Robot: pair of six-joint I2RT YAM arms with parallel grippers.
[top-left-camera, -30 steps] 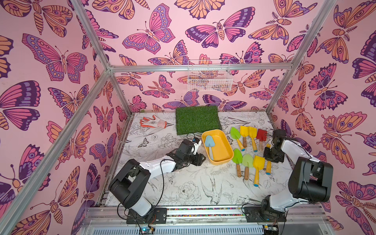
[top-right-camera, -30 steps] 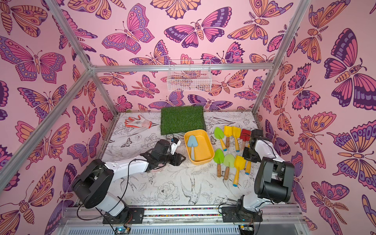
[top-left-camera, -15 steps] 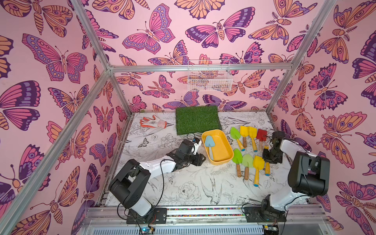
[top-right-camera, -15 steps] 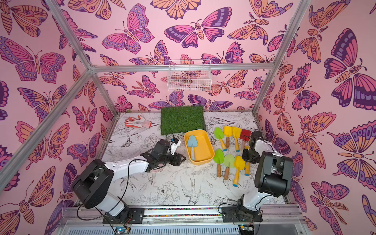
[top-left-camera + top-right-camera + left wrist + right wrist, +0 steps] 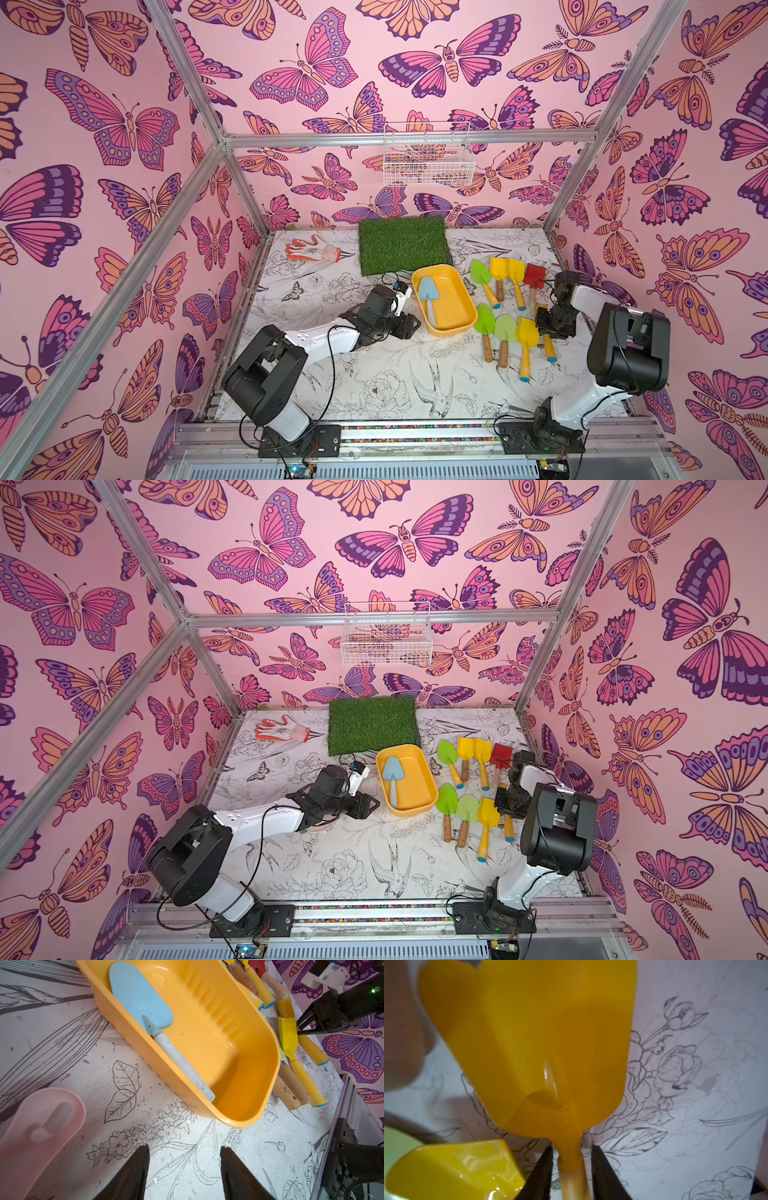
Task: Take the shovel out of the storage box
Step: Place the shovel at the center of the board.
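Observation:
The storage box (image 5: 451, 305), a shallow yellow-orange tub, stands mid-table in both top views. Inside it lies the shovel (image 5: 427, 291), with a light blue blade and a white handle, along the tub's left wall (image 5: 141, 997). My left gripper (image 5: 184, 1150) is open and empty, low over the table just outside the tub's near left corner (image 5: 370, 806). My right gripper (image 5: 572, 1147) is at the right end of the tool rows (image 5: 550, 326). Its jaws are open on either side of an orange-yellow shovel's neck (image 5: 569, 1142), with a gap on each side.
Green (image 5: 480, 274), yellow (image 5: 498, 268) and red (image 5: 535, 275) shovels lie in two rows right of the tub. A grass mat (image 5: 403, 243) and a glove (image 5: 311, 251) are at the back, with a wire basket (image 5: 428, 160) on the wall. A pink dustpan handle (image 5: 37, 1136) lies beside my left gripper.
My right gripper's jaws have parted from the orange-yellow shovel's handle, and the right arm's elbow has shifted slightly. The left arm, the tub and the blue shovel have not moved.

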